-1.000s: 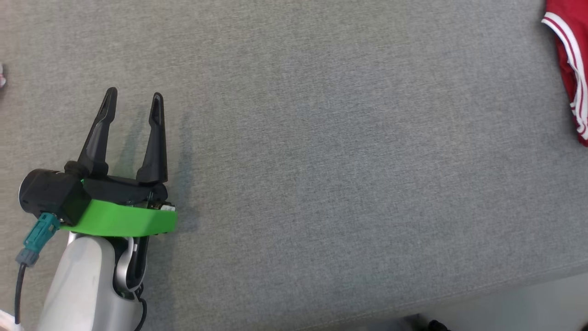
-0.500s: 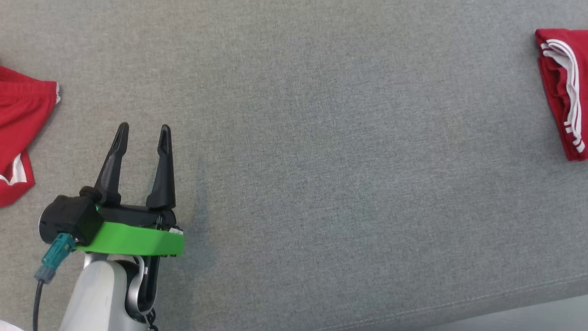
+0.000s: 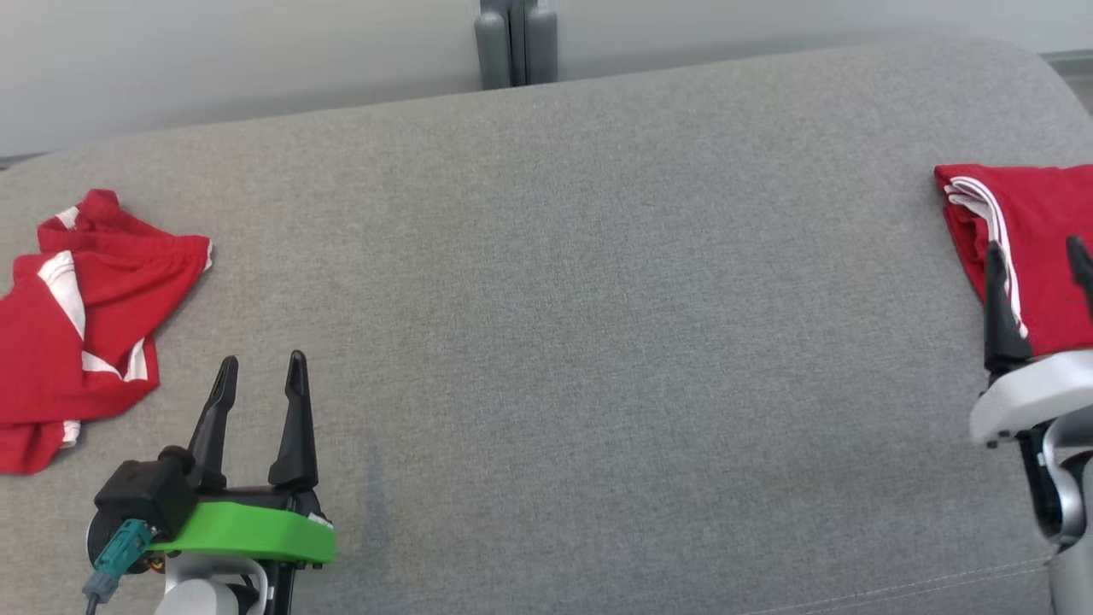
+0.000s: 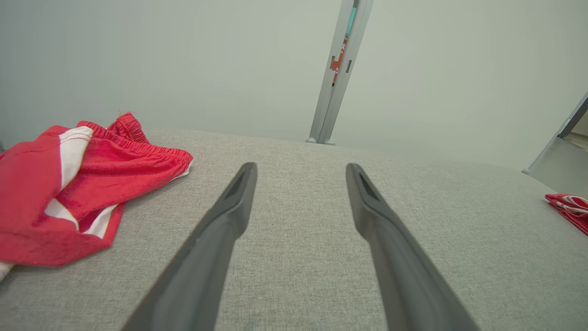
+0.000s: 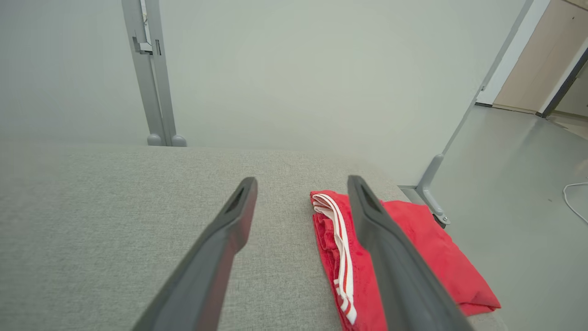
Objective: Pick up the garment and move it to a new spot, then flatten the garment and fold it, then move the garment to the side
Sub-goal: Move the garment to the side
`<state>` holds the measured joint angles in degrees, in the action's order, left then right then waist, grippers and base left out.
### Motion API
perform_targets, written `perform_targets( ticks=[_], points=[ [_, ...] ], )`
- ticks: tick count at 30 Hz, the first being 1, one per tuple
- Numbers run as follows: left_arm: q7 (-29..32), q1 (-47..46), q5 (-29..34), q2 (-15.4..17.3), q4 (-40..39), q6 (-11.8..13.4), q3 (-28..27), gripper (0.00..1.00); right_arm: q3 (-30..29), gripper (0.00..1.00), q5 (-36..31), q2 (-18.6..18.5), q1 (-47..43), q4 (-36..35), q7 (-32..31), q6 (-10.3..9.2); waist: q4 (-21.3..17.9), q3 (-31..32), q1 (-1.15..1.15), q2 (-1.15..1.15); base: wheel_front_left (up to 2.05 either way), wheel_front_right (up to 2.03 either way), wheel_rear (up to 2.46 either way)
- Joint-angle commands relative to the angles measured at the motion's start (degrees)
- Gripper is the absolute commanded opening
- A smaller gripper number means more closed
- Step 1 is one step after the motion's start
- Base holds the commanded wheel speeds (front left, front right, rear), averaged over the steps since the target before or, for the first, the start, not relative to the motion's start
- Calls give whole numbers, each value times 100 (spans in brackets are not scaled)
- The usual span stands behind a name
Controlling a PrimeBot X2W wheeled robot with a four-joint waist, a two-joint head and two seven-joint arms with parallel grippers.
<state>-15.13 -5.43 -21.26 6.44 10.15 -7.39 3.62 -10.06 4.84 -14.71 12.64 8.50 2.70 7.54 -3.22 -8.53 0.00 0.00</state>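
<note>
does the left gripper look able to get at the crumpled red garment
Probably yes: the left gripper is open just right of the crumpled garment, with bare grey cushion between them.

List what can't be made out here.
Head view: the left edge cuts off the crumpled red garment.
Head view: the right edge and the right claw cover part of the folded red garment.
Right wrist view: a finger hides that garment's middle.
Left wrist view: it is small, cut by the right edge.

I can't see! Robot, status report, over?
Left gripper open, right gripper open, both empty. Folded garment at right edge, crumpled garment left. No obstruction seen.
</note>
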Motion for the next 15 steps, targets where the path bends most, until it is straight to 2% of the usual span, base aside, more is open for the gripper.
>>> perform_targets(
  ticks=[1, 7, 15],
  points=[
    [1, 106, 47, 24, 21, -12, -62, 100, 50, 100, -32, 128, -201, -159, 89, -11, 68, 340, 0, 0, 0, 0, 0],
    [1, 280, 113, 15, 96, -12, -237, 100, 351, 100, 9, 514, -655, -377, 360, -10, 80, 500, 0, 0, 0, 0, 0],
    [1, 585, 119, -119, 159, -12, -376, 100, 881, 100, 32, 609, -815, 17, 553, -10, 63, 744, 0, 0, 0, 0, 0]
  ],
)
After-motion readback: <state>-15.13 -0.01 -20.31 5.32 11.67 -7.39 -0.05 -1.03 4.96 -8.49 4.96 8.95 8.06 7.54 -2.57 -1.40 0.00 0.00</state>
